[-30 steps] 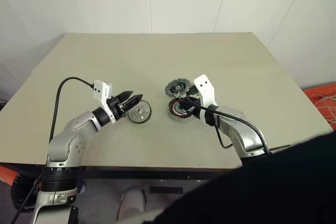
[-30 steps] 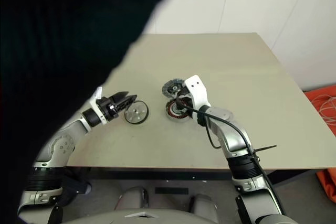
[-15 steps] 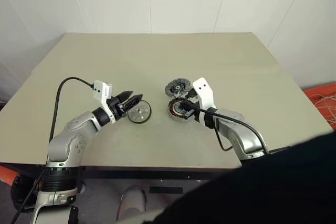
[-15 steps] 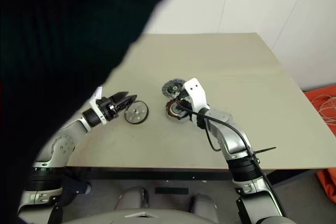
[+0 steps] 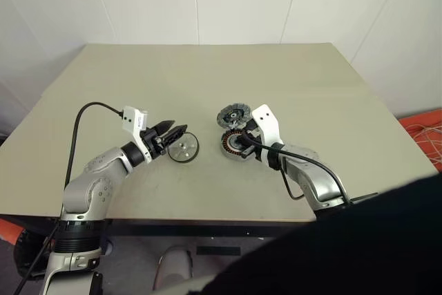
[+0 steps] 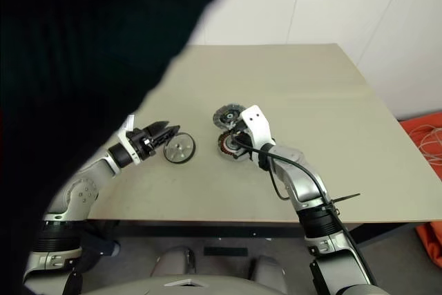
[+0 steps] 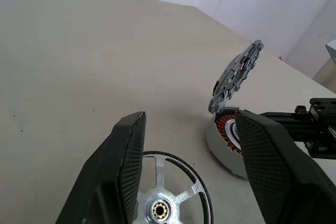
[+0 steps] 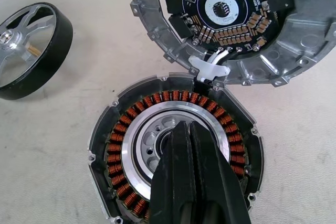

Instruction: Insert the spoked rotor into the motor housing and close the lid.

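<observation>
The right gripper (image 8: 190, 127) is clenched and empty, its tip planted in the silver centre of the housing (image 8: 134, 148). A sideways push from here could drag the housing across the table (image 7: 79, 51) or scrape the copper windings, and it could topple the propped-up lid (image 8: 226, 9), which hangs on short white wires, shut before anything is seated. The left gripper (image 7: 190, 115) is released, its fingers astride the near edge of the rotor (image 7: 160, 209), which lies flat well apart from the housing; an off-centre pinch could tip or skid it.
</observation>
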Robot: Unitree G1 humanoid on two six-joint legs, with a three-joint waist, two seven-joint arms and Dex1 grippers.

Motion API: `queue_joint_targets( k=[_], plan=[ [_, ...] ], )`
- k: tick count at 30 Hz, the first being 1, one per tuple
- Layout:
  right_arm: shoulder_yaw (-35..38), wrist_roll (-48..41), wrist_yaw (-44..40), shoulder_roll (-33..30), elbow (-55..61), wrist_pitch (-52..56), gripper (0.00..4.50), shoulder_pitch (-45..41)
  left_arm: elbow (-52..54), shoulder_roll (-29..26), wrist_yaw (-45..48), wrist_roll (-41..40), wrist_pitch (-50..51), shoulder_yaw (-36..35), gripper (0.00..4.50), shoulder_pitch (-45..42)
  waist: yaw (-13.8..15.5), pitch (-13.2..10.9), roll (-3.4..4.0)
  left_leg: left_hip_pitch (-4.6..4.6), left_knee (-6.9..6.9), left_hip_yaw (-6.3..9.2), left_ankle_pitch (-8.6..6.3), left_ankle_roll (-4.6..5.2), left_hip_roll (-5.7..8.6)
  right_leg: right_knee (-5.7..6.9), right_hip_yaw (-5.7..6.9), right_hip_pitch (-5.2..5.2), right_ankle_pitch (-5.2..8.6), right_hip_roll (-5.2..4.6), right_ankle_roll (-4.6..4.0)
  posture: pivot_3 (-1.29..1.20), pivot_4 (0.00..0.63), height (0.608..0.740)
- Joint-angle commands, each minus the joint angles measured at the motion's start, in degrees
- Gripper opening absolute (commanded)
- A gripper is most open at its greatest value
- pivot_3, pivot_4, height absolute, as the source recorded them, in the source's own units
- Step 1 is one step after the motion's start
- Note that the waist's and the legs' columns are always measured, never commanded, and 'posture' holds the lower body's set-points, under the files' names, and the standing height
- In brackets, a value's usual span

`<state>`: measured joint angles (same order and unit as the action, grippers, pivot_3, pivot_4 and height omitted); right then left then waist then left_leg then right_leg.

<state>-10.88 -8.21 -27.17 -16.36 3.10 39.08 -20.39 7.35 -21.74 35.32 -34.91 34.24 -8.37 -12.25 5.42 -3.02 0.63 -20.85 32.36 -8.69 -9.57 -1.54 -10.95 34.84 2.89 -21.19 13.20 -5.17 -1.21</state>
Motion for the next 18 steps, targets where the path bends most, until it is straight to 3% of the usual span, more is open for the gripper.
queue_joint_targets(
  k=[1, 18],
  plan=[
    [-0.38, 0.67, 0.28, 0.27, -1.22, -0.29, 0.01, -0.05, 1.50, -0.63, 0.03, -0.11, -0.57, -0.76, 2.86, -0.54, -0.01, 0.00, 0.00, 0.01, 0.00, 0.00, 0.00, 0.00, 0.00, 0.00, 0.00, 0.01, 0.00, 0.00, 0.00, 0.00, 0.000, 0.740],
    [-0.20, 1.38, 2.02, 1.68, -2.99, -1.43, 0.01, 1.48, 0.14, -0.65, 0.37, 0.19, -1.05, -0.63, 2.86, -1.67, -0.12, 0.17, -0.27, 0.42, -0.04, 0.01, -0.08, 0.12, -0.01, 0.01, -0.02, 0.31, 0.21, 0.00, 0.34, 0.00, 0.000, 0.740]
  ],
)
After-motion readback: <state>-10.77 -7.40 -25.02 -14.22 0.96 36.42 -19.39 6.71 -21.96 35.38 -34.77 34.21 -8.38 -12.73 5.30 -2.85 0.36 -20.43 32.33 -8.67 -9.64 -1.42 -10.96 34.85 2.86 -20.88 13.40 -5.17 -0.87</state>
